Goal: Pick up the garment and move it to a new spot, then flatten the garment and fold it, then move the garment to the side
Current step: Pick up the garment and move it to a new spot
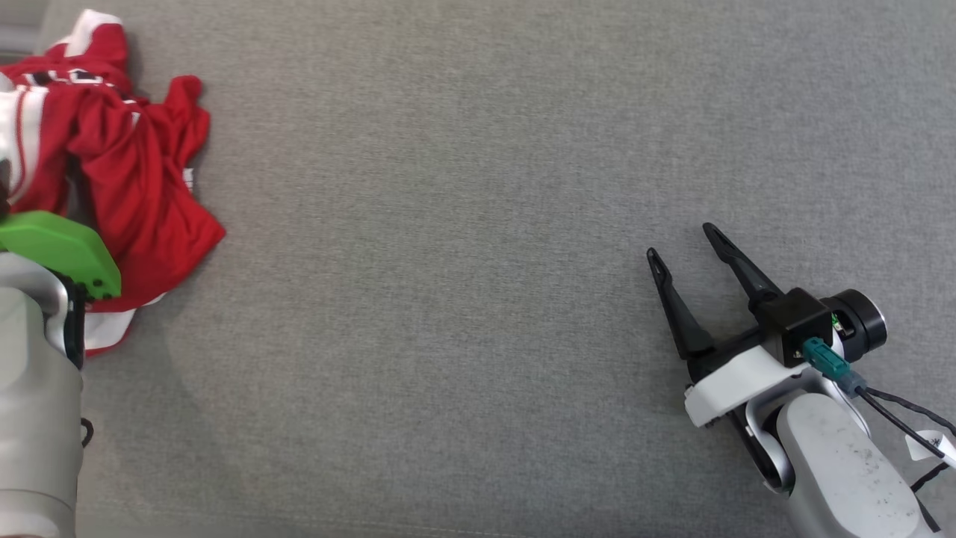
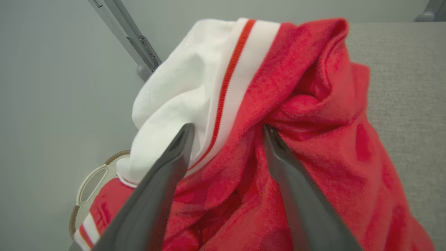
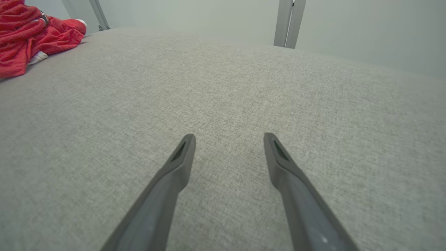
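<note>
Left jaws spread over red-white garment; right jaws spread above grey fabric surface; pale wall behind.

Red garment with white, red-striped trim and perhaps dark lettering, on flecked grey surface.

This looks like a robotics lab or test cell, not a home. A wide worktop covered in plain grey fabric is the only furniture. Behind the worktop stand blank pale wall panels and slim metal frame posts. Below the worktop's edge sits a pale plastic basket.
</note>
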Controlling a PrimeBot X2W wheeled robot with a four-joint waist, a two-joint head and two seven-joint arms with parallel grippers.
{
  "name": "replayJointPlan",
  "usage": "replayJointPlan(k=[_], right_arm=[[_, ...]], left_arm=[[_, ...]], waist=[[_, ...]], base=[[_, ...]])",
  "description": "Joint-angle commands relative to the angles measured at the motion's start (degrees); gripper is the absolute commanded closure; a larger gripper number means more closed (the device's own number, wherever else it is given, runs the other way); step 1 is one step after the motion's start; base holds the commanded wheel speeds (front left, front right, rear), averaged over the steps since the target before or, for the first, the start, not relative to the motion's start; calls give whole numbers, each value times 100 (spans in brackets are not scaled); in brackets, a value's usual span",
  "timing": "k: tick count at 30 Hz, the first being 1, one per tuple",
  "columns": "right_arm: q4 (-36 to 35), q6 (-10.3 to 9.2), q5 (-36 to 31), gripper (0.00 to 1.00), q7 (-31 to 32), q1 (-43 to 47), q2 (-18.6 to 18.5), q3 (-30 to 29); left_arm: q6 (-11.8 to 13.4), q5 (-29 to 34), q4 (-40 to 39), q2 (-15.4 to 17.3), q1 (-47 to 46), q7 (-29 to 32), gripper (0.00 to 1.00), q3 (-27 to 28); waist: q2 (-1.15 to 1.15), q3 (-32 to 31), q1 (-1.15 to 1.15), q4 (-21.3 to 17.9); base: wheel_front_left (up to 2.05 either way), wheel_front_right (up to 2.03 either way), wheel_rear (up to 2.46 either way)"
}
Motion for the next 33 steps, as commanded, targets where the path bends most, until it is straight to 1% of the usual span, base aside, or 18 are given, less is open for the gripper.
replayJointPlan(k=[1,2,3,6,9,11,14,17,20,24,26,28,31,32,33], right_arm=[[-30,-2,31,0,-17,-89,-8,-13],[-28,-2,35,0,-17,-88,2,-18],[-21,-2,37,0,-17,-85,5,-16],[38,-2,42,0,-17,-90,19,-26],[67,-2,66,0,-17,-69,97,-89],[76,-2,70,0,-17,-33,167,-115],[127,-2,72,0,-17,79,298,-175],[176,-2,82,0,-18,134,443,-153],[214,-3,96,0,-17,208,542,-156],[274,-2,140,0,-18,332,674,-212],[295,-2,159,0,-17,383,727,-224],[311,-2,170,0,-17,433,767,-211],[301,-2,150,0,-18,507,806,-241],[314,-2,168,0,-18,528,817,-270],[319,-2,184,0,-17,539,829,-273]], left_arm=[[57,-21,66,49,-132,-37,0,23],[129,-40,103,58,-166,-35,38,43],[166,-29,130,69,-200,-39,100,36],[250,-37,74,59,-341,-46,100,37],[248,-42,-287,16,-363,-48,100,48],[195,23,-586,-52,-334,-44,100,-29],[125,-16,-1081,-237,-348,-43,100,-67],[56,57,-1442,-439,-364,-45,100,-220],[-22,125,-1729,-739,-343,-44,100,-453],[-98,38,-1966,-1166,-258,-44,100,-697],[-125,3,-2043,-1318,-197,-44,100,-901],[-149,-76,-2065,-1431,-121,-45,100,-1131],[-164,-278,-2125,-1514,-35,-45,100,-1488],[-168,-379,-2184,-1530,7,-45,100,-1630],[-171,-661,-2281,-1538,76,-46,100,-1847]], waist=[[0,201,-1,-202],[0,213,-1,-214],[0,218,-1,-225],[0,194,-1,-249],[0,77,-1,-265],[0,-47,-1,-296],[0,-280,-1,-357],[0,-525,-1,-482],[0,-770,-1,-678],[0,-1081,-1,-985],[0,-1201,-1,-1153],[0,-1297,-1,-1320],[0,-1406,-1,-1534],[0,-1442,-1,-1611],[0,-1476,-1,-1703]], base=[[0,0,0],[0,0,0],[0,0,0],[0,0,0],[0,0,0],[0,0,0],[0,0,0],[0,0,0],[0,0,0],[0,0,0],[0,0,0],[0,0,0],[0,0,0],[0,0,0],[0,0,0]])
